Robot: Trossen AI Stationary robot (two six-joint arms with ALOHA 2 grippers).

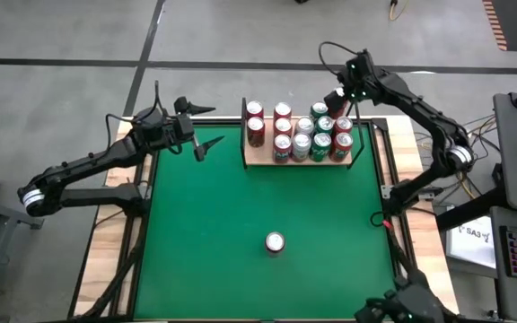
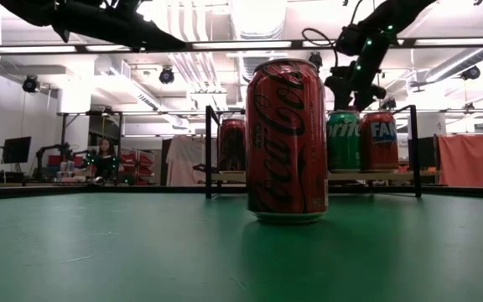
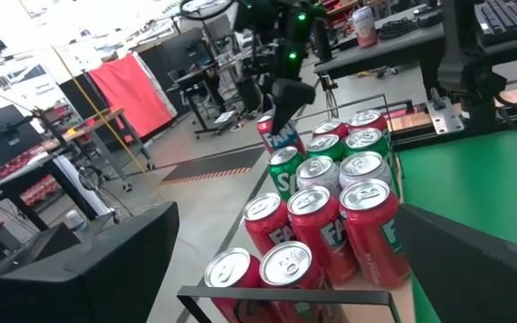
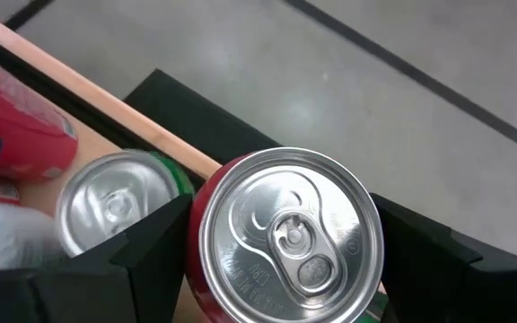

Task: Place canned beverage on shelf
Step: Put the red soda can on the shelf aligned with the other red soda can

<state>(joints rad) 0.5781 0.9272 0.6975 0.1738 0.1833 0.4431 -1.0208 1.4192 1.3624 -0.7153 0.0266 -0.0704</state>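
Closest to the low camera, a red cola can [image 2: 287, 141] stands alone on the green table [image 1: 205, 233], toward its near edge; right gripper [image 4: 276, 242] clasps a red can [image 4: 287, 235], apparently at the shelf's [image 1: 260, 161] far right corner; left gripper [image 1: 203, 127] hangs spread, empty, beside the shelf's left end.

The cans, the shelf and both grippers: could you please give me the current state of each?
Right gripper: fingers around a red can over the shelf's far right corner.
Left gripper: open, empty, left of the shelf.
Shelf: crowded with upright cans, mostly at its right end.
Lone red can: upright on the green tabletop, not yet picked up.
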